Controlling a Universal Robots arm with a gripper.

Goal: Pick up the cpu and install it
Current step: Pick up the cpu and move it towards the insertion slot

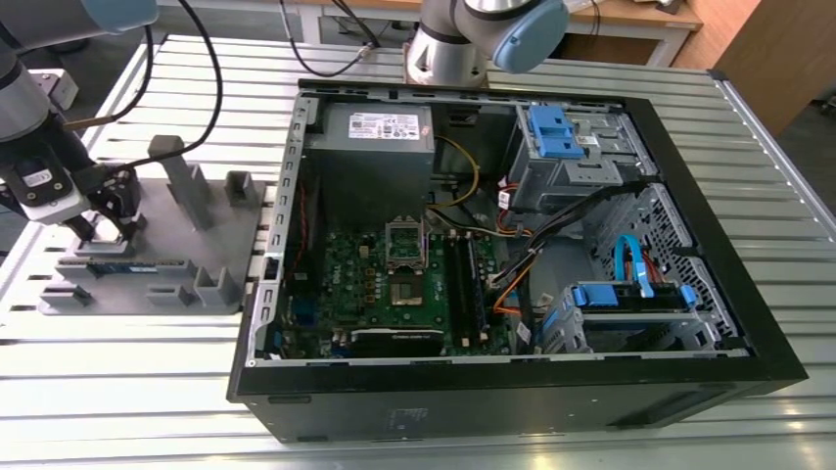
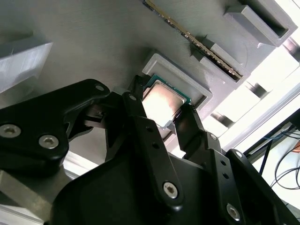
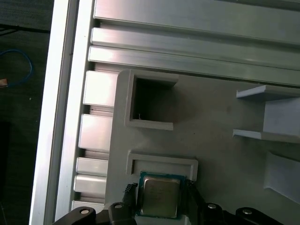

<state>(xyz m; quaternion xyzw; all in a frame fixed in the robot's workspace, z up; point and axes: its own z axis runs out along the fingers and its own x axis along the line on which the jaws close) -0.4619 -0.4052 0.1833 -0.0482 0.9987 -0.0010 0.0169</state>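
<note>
— Slatted aluminium bench, an open computer case in its middle, a grey fixture tray toward the bench edge at the exterior view's left. Where is the cpu?

— In a shallow square pocket of that tray, close to one of the tray's edges. The cpu lies flat, silver lid up, with a thin green rim around it.

— And the gripper?

— The gripper is down over the pocket with its fingers apart, one on each of two opposite sides of the chip. In the first wrist view slim gaps show between tips and chip, so I judge it not clamped. The chip looks seated, not yet lifted.

— How will it handle?

— Light, stiff and thin, I'd say. The smooth metal lid is likely slippery. The hold belongs on two opposite side edges, kept level. The underside is probably delicate, and a skewed pinch could tip it against the pocket wall.

— Anything close by?

— A memory stick stands on edge in a slot just beside the pocket, clear of the fingers. The motherboard's socket sits inside the case, well apart from the tray.
</note>
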